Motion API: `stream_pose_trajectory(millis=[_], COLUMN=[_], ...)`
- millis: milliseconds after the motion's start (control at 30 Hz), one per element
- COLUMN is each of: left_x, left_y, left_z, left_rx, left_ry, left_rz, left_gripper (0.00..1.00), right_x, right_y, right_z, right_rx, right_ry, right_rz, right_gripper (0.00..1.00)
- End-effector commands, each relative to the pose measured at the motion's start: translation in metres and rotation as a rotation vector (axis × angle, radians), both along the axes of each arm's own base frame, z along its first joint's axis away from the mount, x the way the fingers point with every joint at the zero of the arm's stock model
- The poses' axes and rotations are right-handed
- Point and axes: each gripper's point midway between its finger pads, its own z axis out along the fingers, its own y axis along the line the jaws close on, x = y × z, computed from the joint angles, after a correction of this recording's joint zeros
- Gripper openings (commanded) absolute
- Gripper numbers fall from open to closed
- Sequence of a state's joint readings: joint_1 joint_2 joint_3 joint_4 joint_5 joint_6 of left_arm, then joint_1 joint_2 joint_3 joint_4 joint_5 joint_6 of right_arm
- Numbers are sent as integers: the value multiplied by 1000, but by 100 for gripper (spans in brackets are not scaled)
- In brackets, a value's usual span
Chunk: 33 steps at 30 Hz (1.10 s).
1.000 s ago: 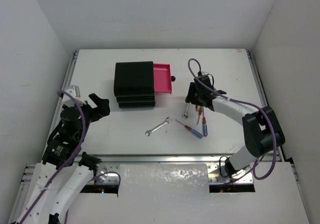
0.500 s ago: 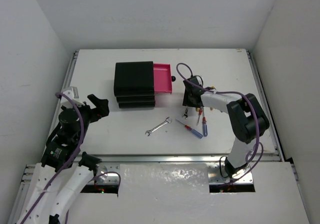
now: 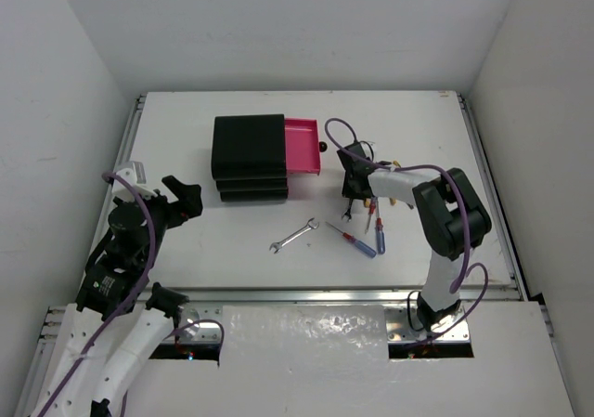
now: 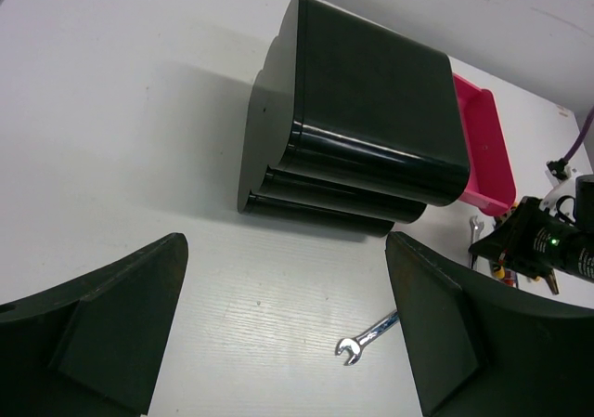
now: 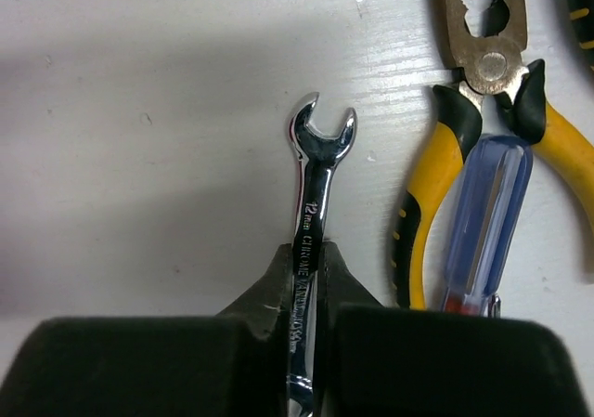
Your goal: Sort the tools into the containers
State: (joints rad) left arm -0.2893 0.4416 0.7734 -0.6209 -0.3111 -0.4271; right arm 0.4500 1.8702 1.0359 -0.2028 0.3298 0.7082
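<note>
My right gripper [image 3: 351, 191] [image 5: 309, 250] is shut on a silver wrench [image 5: 314, 185], gripping its shank; the open-end head points away and lies at the table. This wrench [image 3: 344, 214] sits just right of the black chest [image 3: 248, 157], whose top magenta drawer [image 3: 302, 145] is pulled out. A second silver wrench [image 3: 293, 235] [image 4: 369, 333] lies in front of the chest. Yellow-handled pliers [image 5: 444, 157] and a blue-handled screwdriver [image 5: 487, 217] lie beside the held wrench. A red-handled screwdriver [image 3: 351, 239] lies nearby. My left gripper [image 3: 183, 197] [image 4: 288, 343] is open and empty, left of the chest.
Second yellow pliers [image 5: 568, 148] show at the right edge of the right wrist view. The two lower drawers of the chest [image 4: 371, 129] are closed. White walls enclose the table on three sides; a metal rail [image 3: 306, 296] runs along the near edge.
My right arm has folded in and its gripper has shifted slightly left and down onto the wrench. The wrench's head stays in the same spot. The left arm has barely moved.
</note>
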Motion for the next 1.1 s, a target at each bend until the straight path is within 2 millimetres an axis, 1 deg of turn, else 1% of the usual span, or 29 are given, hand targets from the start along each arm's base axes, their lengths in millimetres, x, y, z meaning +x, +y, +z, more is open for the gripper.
stream_pose_trajectory(millis=[0, 133, 167, 300, 400, 467, 500, 567, 700, 767, 800, 900, 933, 967, 1000, 1033, 1067], left_x=[2, 1, 1, 1, 0, 0, 0, 0, 0, 1, 1, 1, 1, 1, 1, 2, 2], left_y=[-2, -3, -3, -3, -3, -3, -3, -3, -3, -3, -3, -3, -4, -4, -4, -4, -4], left_z=[19, 21, 21, 20, 21, 21, 20, 21, 21, 20, 21, 20, 19, 19, 19, 20, 20], left_rx=[-15, -18, -18, -19, -19, -19, -19, -19, -19, -19, -19, -18, -18, -18, -17, -18, -18], left_ry=[-69, -75, -77, -75, -77, -77, -76, -77, -77, -76, -77, -73, -71, -71, -68, -71, -71], left_rz=[-11, -12, -12, -13, -13, -13, -14, -13, -13, -14, -13, -14, -15, -17, -15, -15, -15], left_gripper=[86, 86, 86, 86, 87, 87, 87, 87, 87, 87, 87, 87, 87, 87, 87, 87, 87], right_x=[-13, -8, -4, 2, 4, 3, 3, 3, 3, 1, 0, -1, 0, 1, 3, 5, 10], right_y=[4, 11, 14, 21, 19, 17, 17, 14, 10, 10, 10, 14, 18, 22, 30, 33, 37], right_z=[-6, 13, 23, 46, 57, 61, 66, 68, 79, 92, 106, 132, 150, 159, 173, 183, 197], right_rx=[18, 52, 64, 90, 79, 69, 71, 63, 56, 69, 82, 118, 134, 148, 176, 177, 184], right_ry=[40, 9, -21, -82, -101, -109, -121, -131, -171, -209, -247, -309, -361, -383, -416, -440, -470], right_rz=[15, 51, 68, 118, 132, 138, 136, 136, 140, 147, 151, 185, 220, 245, 283, 316, 330], right_gripper=[0, 0, 0, 0, 0, 0, 0, 0, 0, 0, 0, 0, 0, 0, 0, 0, 0])
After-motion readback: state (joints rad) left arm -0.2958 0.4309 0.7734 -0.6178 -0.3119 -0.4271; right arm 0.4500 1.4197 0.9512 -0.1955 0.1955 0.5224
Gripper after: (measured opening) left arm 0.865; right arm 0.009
